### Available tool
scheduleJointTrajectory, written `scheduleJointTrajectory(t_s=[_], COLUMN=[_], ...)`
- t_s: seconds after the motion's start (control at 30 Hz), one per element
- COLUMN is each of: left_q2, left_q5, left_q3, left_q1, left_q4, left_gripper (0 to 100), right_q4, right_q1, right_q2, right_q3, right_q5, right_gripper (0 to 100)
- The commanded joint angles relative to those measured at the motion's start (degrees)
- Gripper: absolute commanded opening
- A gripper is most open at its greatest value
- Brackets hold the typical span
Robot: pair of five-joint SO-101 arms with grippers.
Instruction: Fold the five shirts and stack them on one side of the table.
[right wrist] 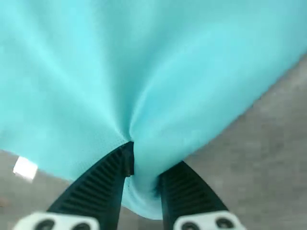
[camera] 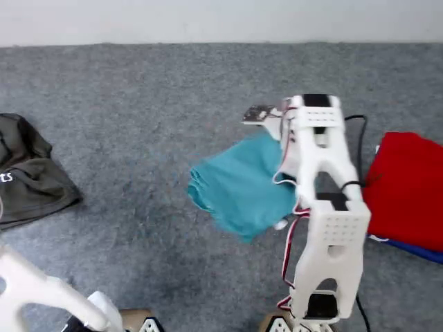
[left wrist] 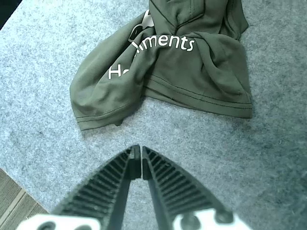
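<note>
Two-arm station seen from above and from both wrists. The table was covered with a grey felt mat [camera: 138, 104]. Near its middle, the teal shirt [camera: 242, 187] was seen loosely bunched, partly under the right arm [camera: 322, 207], which was extended over it from the near edge. In the right wrist view, the right gripper [right wrist: 146, 167] was shown clamped on a fold of the teal shirt [right wrist: 144, 72], the cloth being pinched between the two ribbed fingers [right wrist: 103, 179] and spread beyond them. A small white label [right wrist: 25, 168] was seen at the cloth's edge. Whether the shirt was lifted off the mat could not be told.

At the right edge of the table, a red shirt [camera: 405, 187] was laid flat on top of a blue shirt [camera: 422, 250], of which only a strip was exposed. At the left edge, an olive shirt [camera: 28, 173] was left crumpled and unfolded. The left arm [camera: 34, 290] was held raised at the near left corner. In its wrist view, the left gripper [left wrist: 141, 149] was seen with the fingertips pressed together on nothing, above the mat and near the olive shirt [left wrist: 168, 67] without touching it.
</note>
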Motion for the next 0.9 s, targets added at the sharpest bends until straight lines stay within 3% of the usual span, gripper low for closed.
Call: scheduleJointTrajectory(t_s=[0.0,0.2,0.3,0.37,0.57,0.73,0.87], left_q2=[-1.05,-1.05,-1.05,-1.05,-1.05,-1.05,-1.41], left_q5=[-0.62,-0.62,-0.62,-0.62,-0.62,-0.62,-0.62], left_q3=[-0.22,-0.13,-0.13,-0.13,-0.13,1.45,5.41], left_q1=[0.09,0.09,0.53,1.49,4.22,4.31,4.31], left_q4=[-0.88,-0.88,-0.88,-0.7,-0.79,-1.49,-3.34], left_gripper=[2,2,2,2,2,2,2], right_q4=[-11.91,-13.58,-13.58,-13.93,-8.57,4.0,14.46], right_q1=[1.19,-0.84,-0.4,-0.31,-0.92,-3.21,-7.52], right_q2=[-3.74,-4.35,-5.58,-7.52,-14.2,-18.86,-19.38], right_q3=[-0.26,-0.18,-0.7,-1.32,-1.67,-1.76,-1.05], right_q5=[8.62,8.7,7.91,2.46,-10.64,-33.05,-47.38], right_gripper=[0.8,2.4,11.6,16.2,17.6,17.0,7.8])
